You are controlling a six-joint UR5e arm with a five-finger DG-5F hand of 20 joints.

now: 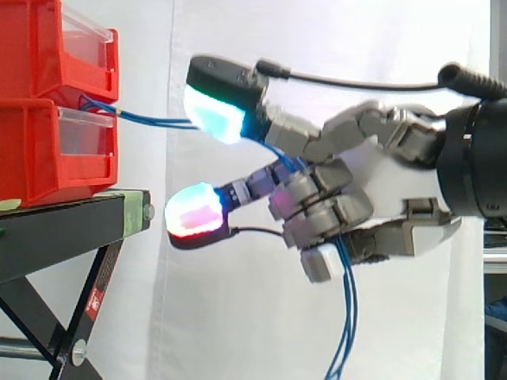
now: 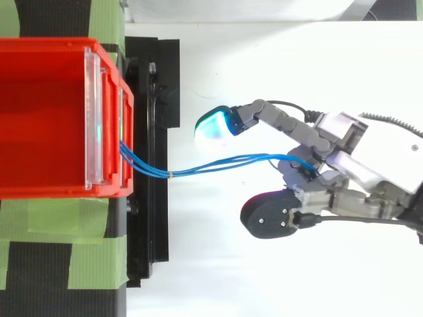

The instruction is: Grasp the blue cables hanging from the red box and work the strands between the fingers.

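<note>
Two red bins (image 1: 47, 150) sit stacked on one black stand (image 1: 63, 226); from between them the blue cables (image 2: 211, 162), about three thin strands, run nearly level rightward into the hand (image 1: 388, 186), then hang straight down below it. The hand is partly closed: its middle fingers curl round the strands, while two others stretch toward the bins, one above the cables, one below

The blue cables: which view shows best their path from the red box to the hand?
Top view: the blue cables run unhidden from the red box to the hand. The side view hides part behind a fingertip but shows them hanging below.
</note>
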